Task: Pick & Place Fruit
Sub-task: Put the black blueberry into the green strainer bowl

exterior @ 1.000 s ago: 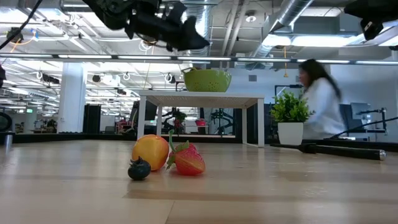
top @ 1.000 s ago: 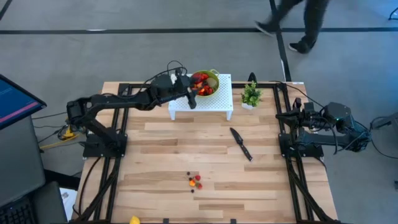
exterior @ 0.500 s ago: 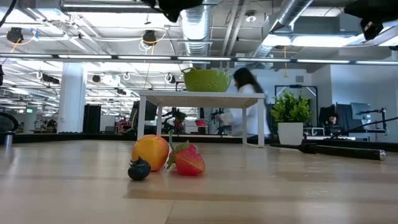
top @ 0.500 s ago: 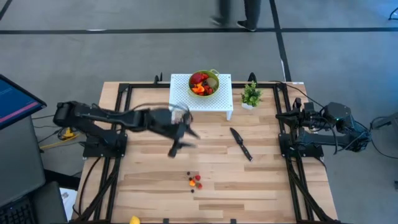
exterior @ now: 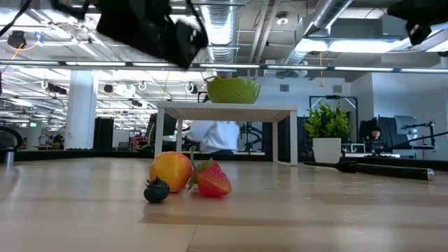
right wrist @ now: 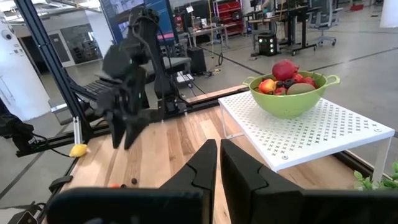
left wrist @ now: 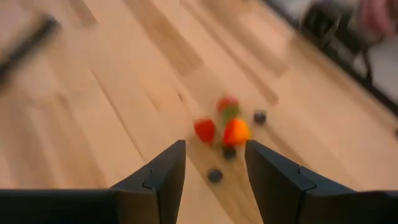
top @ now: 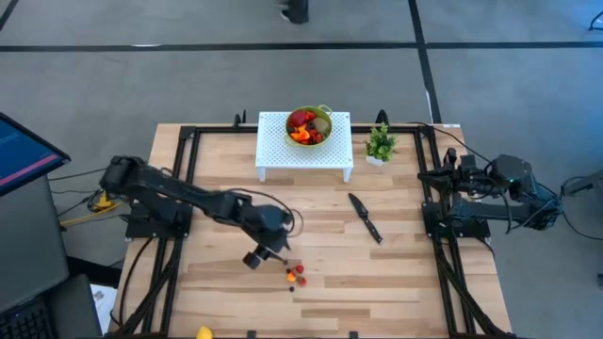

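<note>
At the table's left, the dark left arm is reaching out over the pale wooden slatted tabletop (top: 226,282), and its left gripper (top: 265,254) is moving down well above the wood with its two dark fingers (left wrist: 163,174) parted and nothing between them. Just beside and ahead of it, a small cluster of loose toy fruit (top: 297,274) is lying on the bare wood: in the low view a round orange-yellow fruit (exterior: 170,171), a red strawberry with a green stalk (exterior: 213,179) touching it, and a tiny dark purple berry (exterior: 156,190) in front of them; the left wrist view is also showing a couple more dark berries scattered near that group. Farther back, near the middle of the far edge, a lime-green plastic colander bowl (top: 321,115) filled with red, orange and brown-green fruit is sitting on a white perforated metal stand (top: 275,151). To its right, a small green potted plant in a white pot (top: 380,144) is standing, and a black knife (top: 365,217) is lying on the table closer in. At the far right, the right gripper (right wrist: 219,160) is waiting at the table's edge, its fingers pressed together on nothing.
</note>
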Controlling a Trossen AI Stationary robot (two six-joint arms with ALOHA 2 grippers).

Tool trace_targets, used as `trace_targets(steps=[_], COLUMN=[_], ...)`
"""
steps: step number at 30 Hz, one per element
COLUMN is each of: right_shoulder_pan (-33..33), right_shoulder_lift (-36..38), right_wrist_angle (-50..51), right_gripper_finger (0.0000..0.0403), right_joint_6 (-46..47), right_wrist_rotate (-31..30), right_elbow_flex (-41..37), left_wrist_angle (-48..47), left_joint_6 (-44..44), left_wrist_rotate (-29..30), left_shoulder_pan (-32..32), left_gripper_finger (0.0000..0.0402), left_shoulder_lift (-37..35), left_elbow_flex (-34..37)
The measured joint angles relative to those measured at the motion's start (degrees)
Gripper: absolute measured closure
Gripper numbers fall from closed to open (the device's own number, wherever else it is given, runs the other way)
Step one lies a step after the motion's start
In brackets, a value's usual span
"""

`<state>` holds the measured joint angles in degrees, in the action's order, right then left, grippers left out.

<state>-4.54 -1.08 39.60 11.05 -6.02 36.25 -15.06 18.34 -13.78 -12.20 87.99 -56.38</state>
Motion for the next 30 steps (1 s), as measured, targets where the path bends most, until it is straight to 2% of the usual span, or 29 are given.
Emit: trace_targets(steps=[7,13,23,30], right_shoulder_pan=[0.02,0.02,0.02,0.02], right_shoulder_lift=[-0.02,-0.04,-0.04,-0.04], right_wrist_angle=[0.02,0.04,0.06,0.05], right_gripper_finger=[0.0386,0.0386,0.0386,0.0386], right_joint_6=[-0.01,-0.02,-0.02,-0.02], right_wrist_rotate=[0.02,0.02,0.02,0.02], right_elbow_flex=[0.00,0.00,0.00,0.00], left_wrist_angle=[-1.03,1.29,6.08,7.07], left_joint_6=[2.89,5.63,7.38,7.18], left_wrist_rotate=[-0.81,-2.75,-2.85,-6.15], left_shoulder_pan=[-1.12,-1.10,0.08,0.76], left_gripper_finger=[0.0243,0.0250,0.0255,0.0255], left_shoulder_lift=[9.89,14.63,18.08,20.04], left_elbow_flex=[-0.09,-0.09,-0.16,-0.07])
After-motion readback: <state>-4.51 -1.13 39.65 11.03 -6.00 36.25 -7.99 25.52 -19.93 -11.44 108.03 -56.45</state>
